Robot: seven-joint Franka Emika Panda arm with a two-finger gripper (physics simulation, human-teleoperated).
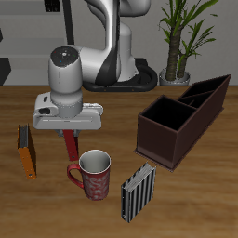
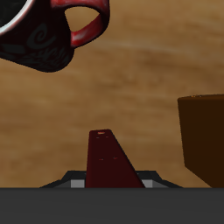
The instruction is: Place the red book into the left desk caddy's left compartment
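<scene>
My gripper (image 1: 67,128) is shut on the top of the red book (image 1: 70,145), which hangs upright below the fingers, close to the table, just behind the mug. In the wrist view the red book (image 2: 109,163) sticks out between the jaws of the gripper (image 2: 109,180). The left desk caddy (image 1: 177,125), a long dark maroon-brown open box, lies well off to the side of the gripper, running diagonally toward the back. Its left compartment (image 1: 208,94) is at the front-left end, nearest the table's front edge.
A red patterned mug (image 1: 94,175) stands just in front of the red book; it also shows in the wrist view (image 2: 48,31). A black-and-white striped book (image 1: 139,191) stands near the front edge. An orange-brown book (image 1: 26,152) stands beside the gripper, seen too in the wrist view (image 2: 203,136). A potted plant (image 1: 177,65) stands at the back.
</scene>
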